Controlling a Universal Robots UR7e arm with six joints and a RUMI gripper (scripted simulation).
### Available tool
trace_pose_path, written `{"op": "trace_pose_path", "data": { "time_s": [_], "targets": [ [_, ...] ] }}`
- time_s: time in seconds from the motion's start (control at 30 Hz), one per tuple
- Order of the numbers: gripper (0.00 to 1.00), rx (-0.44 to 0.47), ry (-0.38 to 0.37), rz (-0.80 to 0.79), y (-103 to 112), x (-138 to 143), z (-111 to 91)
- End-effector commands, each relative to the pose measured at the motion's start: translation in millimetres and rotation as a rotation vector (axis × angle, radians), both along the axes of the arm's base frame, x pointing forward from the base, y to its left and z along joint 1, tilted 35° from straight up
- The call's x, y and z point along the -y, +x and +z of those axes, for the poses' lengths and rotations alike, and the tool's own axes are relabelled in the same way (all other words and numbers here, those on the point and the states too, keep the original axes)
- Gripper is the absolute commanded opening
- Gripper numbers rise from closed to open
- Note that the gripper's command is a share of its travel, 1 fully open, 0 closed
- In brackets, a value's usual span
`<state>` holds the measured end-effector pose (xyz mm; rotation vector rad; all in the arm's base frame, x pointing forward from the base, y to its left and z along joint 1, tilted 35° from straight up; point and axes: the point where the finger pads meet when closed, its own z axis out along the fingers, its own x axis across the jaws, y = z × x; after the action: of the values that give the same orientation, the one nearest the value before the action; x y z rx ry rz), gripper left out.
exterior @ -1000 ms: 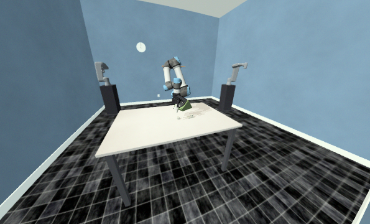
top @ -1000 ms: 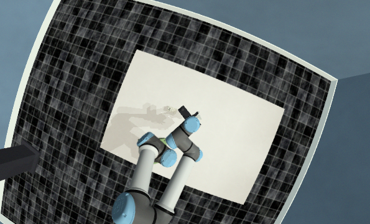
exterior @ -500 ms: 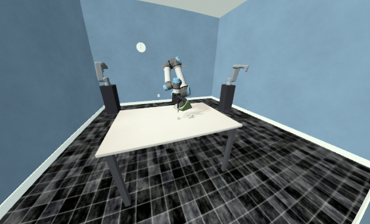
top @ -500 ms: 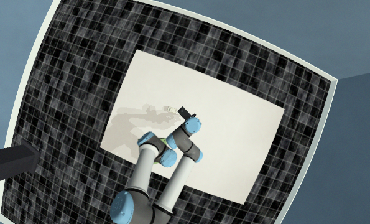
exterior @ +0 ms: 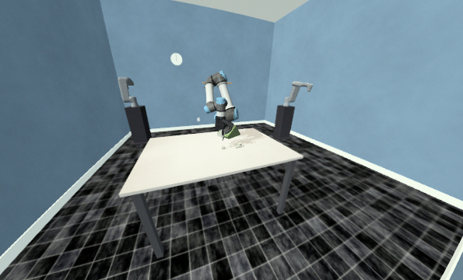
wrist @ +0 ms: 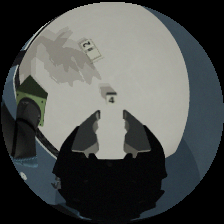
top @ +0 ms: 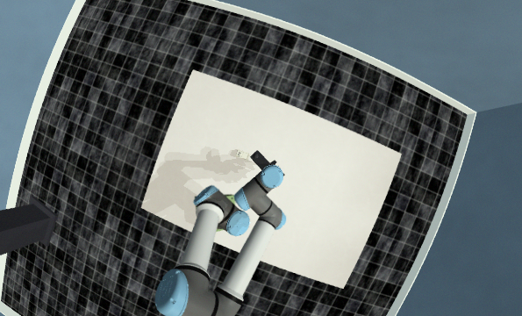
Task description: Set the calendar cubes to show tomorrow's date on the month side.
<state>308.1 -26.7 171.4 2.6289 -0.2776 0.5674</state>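
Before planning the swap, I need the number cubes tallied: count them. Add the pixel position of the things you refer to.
2: one (exterior: 223, 148) (wrist: 111, 98) stands alone on the table (top: 331, 175) (exterior: 200, 159) (wrist: 150, 65), ahead of the open pincer (wrist: 111, 110); another (wrist: 86, 45) sits in the tray (wrist: 94, 55). More may be hidden.

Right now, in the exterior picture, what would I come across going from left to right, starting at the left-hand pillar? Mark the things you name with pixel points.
Dark pillar (exterior: 138, 124) with a small grey arm on top → round wall clock (exterior: 177, 59) → big robot arm (exterior: 224, 93) over the table → second dark pillar (exterior: 284, 121), also with a small grey arm.
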Motion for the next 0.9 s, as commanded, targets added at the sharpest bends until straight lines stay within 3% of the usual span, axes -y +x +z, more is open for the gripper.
{"op": "trace_pose_path", "data": {
  "time_s": [0.0, 0.87],
  "targets": [
    [0.28, 0.0, 0.0, -0.001, -0.3, 0.4, -0.2],
    [0.28, -0.004, 0.002, -0.001, 0.4, 2.1, -5.1]
  ]
}}
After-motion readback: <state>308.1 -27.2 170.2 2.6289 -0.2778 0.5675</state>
